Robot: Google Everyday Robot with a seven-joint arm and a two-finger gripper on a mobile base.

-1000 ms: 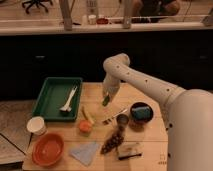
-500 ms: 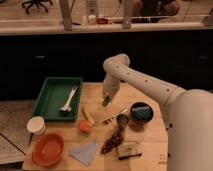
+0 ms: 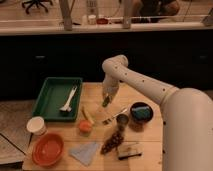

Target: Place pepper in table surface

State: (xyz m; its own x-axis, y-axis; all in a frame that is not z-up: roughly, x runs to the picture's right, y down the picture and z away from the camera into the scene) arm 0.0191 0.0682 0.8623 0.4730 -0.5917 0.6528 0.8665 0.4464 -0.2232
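The pepper is held at its upper end in the closed gripper and hangs just above the table. It is judged light, fairly stiff and smooth-skinned, so a hold near the stem end seems suited. Directly below the gripper bare wood is seen. A fork lies just below and to the right, a pale yellow item below and left, and the green tray well to the left.

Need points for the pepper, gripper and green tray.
pepper (image 3: 105, 102), camera view, its dark green body.
gripper (image 3: 106, 97), camera view, the fingertip end above the table.
green tray (image 3: 49, 85), camera view, its bare floor.
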